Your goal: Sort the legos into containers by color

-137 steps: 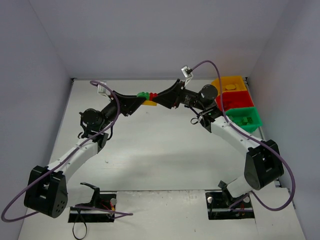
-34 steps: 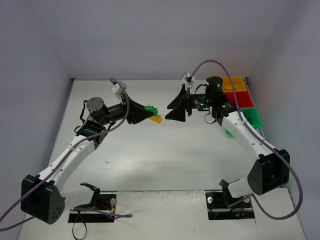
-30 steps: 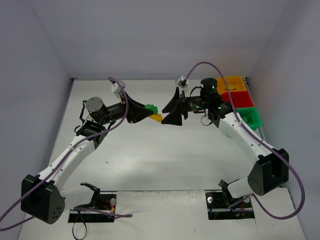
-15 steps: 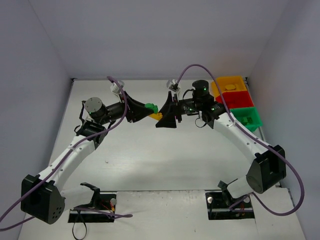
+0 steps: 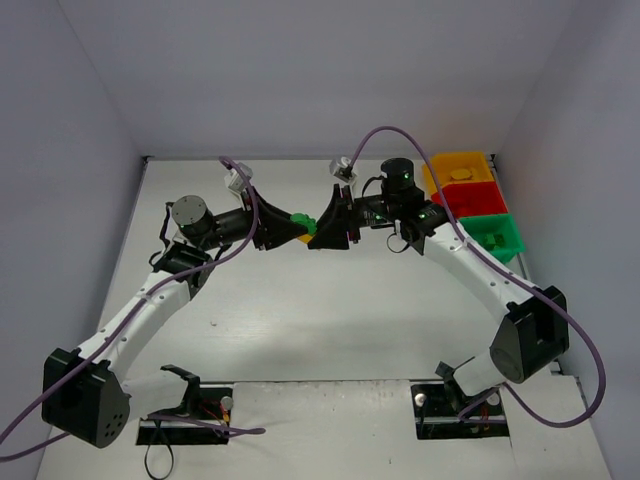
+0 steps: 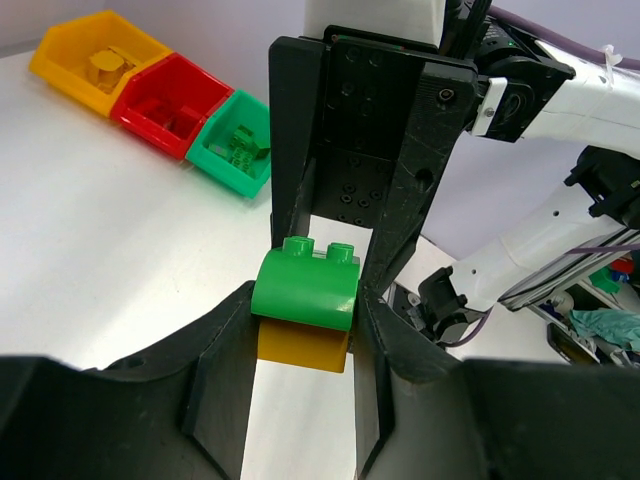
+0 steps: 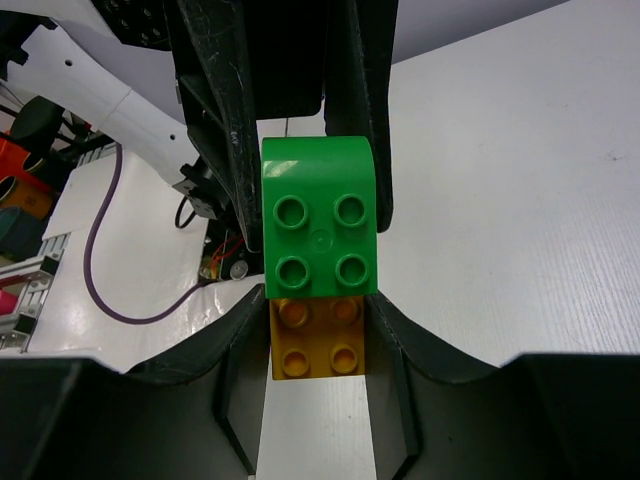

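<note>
A green brick (image 5: 299, 219) stuck on a yellow-orange brick (image 7: 317, 335) hangs above the table's middle, between both grippers. My left gripper (image 5: 296, 226) is shut on the green brick (image 6: 305, 290). My right gripper (image 5: 313, 234) faces it, its fingers pressed on both sides of the yellow-orange brick (image 6: 303, 347). The green brick (image 7: 318, 215) lies just beyond my right fingertips. The yellow-orange bin (image 5: 482, 158), red bin (image 5: 493, 192) and green bin (image 5: 515, 238) stand in a row at the far right.
A yellow-orange brick (image 5: 461, 173) lies in the yellow-orange bin and green bricks (image 5: 491, 240) lie in the green bin. The bins also show in the left wrist view (image 6: 60, 50). White walls close the table on three sides.
My right gripper has come back to the stack with its jaws open and closed on the yellow-orange brick. My left gripper has shifted a little and come down slightly. The earlier red brick is gone from the stack.
</note>
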Tool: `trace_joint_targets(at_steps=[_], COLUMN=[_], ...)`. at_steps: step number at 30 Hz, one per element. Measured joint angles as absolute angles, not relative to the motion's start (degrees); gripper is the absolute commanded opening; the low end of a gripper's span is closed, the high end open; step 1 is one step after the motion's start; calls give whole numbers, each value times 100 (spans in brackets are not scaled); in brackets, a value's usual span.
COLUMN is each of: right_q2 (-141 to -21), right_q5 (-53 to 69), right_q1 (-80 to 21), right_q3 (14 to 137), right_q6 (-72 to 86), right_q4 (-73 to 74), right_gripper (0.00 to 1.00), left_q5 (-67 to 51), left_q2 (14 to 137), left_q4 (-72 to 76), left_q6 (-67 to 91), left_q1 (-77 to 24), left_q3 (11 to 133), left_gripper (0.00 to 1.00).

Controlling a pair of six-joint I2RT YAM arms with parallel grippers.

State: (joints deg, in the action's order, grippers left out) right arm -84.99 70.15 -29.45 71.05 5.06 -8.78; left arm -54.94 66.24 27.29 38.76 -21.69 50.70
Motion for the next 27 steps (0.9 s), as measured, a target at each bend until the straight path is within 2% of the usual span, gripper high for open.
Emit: trace_joint_targets(at_steps=[2,10,13,27], right_q2=[-8510,-8514,-8517,-8659], right_q5=[7015,7013,6993,6965], right_q1=[-2963,-2967,-2969,-2974], right_q3=[7105,7105,7105,7105], right_q6=[495,438,432,333], right_q4=[-878,-873,-856,-768], right_gripper=[0,0,0,0], left_q5=[-5513,-5527,-5524,-5527], left_q2=[6624,6624,6626,6772], left_q4=[2714,2703,2705,2705], left_q6=[3854,3815,3813,3817], left_q1=[-2169,-2169,-2169,-2169], left_q3=[5070,5070,5072,5072], left_gripper=[0,34,37,37])
